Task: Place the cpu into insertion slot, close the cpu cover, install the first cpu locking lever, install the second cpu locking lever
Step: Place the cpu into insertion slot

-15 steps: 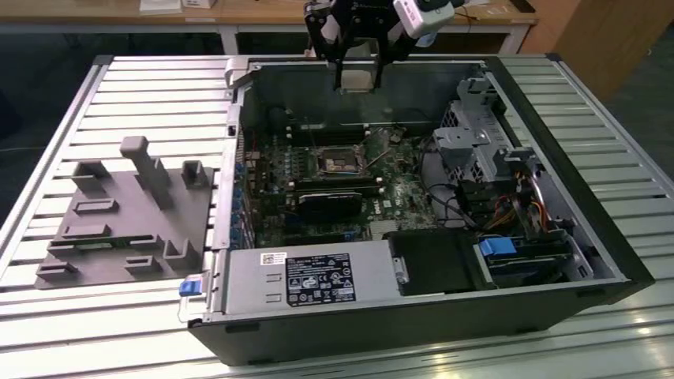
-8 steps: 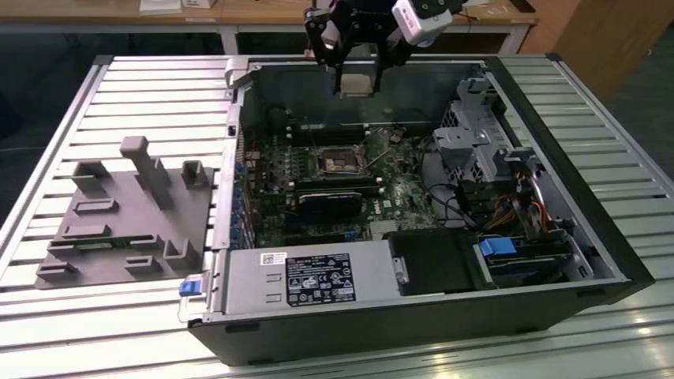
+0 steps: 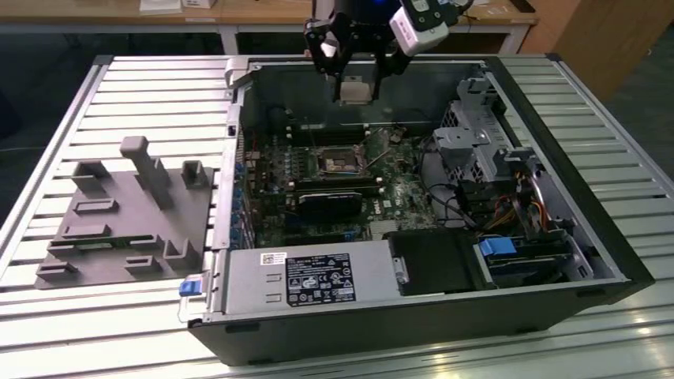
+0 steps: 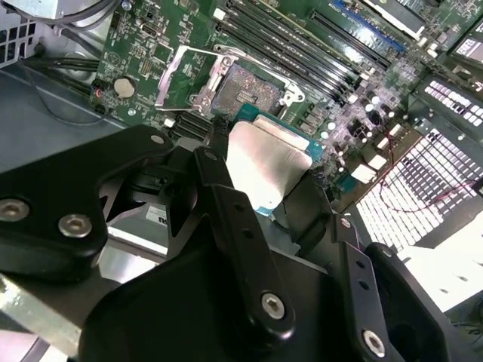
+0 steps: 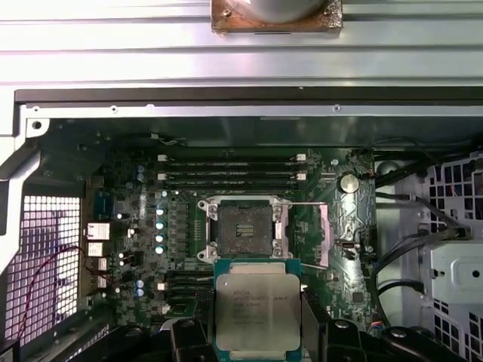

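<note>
Currently I am clamping the flat silver-topped cpu (image 5: 258,313) in the black gripper (image 3: 356,77), clear of the empty dark-centred insertion slot (image 5: 243,230); nothing installed.

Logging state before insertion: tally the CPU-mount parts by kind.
cpu: 1, held in the end effector above the board
insertion slot: 1, empty
cpu cover: 1, swung open beside the slot
Total: 3
</note>
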You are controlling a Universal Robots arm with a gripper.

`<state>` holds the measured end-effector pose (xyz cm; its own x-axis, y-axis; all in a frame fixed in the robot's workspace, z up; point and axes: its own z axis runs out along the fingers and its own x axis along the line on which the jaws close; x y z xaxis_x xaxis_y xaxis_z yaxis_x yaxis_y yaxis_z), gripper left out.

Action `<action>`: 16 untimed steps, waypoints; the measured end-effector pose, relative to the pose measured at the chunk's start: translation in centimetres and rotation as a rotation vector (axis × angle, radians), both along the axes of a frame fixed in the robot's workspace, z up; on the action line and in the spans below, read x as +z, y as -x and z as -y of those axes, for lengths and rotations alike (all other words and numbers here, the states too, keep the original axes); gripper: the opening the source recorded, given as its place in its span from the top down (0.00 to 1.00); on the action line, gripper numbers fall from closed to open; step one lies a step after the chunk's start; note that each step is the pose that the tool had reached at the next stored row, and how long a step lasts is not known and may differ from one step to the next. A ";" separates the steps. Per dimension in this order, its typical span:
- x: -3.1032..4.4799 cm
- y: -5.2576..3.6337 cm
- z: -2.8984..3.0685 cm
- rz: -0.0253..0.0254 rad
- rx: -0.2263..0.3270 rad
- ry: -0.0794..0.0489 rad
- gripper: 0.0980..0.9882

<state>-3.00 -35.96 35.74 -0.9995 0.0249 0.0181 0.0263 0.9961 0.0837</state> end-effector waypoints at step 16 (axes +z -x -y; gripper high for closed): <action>-1.26 0.00 -0.03 0.0001 0.000 0.004 0.51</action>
